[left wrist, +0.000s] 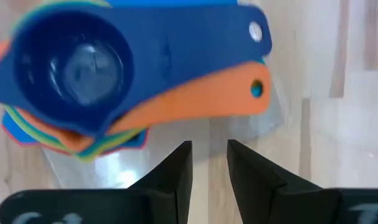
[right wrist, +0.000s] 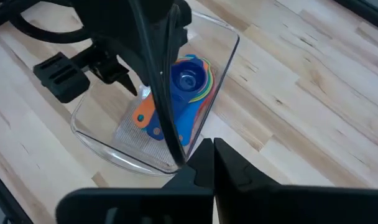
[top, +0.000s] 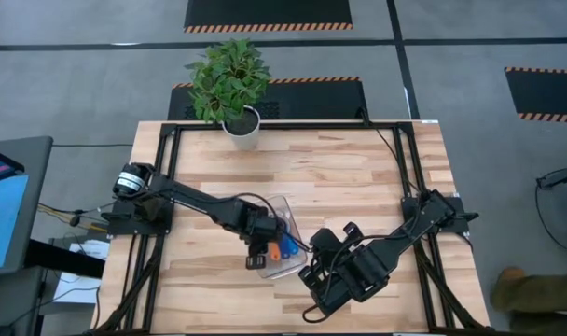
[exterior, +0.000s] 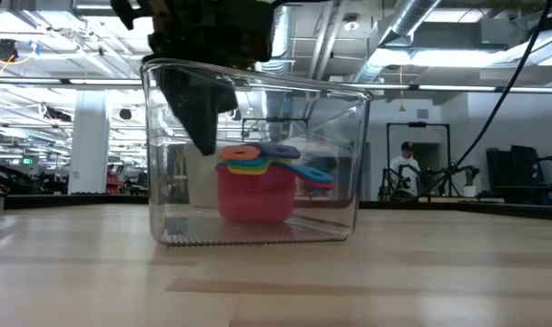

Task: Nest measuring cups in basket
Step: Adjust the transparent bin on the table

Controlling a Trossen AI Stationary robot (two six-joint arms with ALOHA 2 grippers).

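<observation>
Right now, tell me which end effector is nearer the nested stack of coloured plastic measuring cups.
Left. The left end effector hangs inside the clear plastic basket, just beside the measuring cups, empty. The right end effector sits shut outside the basket's rim.

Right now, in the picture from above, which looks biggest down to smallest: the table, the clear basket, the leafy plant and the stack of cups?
1. The table, by far.
2. The leafy plant.
3. The clear basket, partly hidden under the left arm, so its place below the plant is unsure.
4. The stack of cups inside the basket.
</observation>
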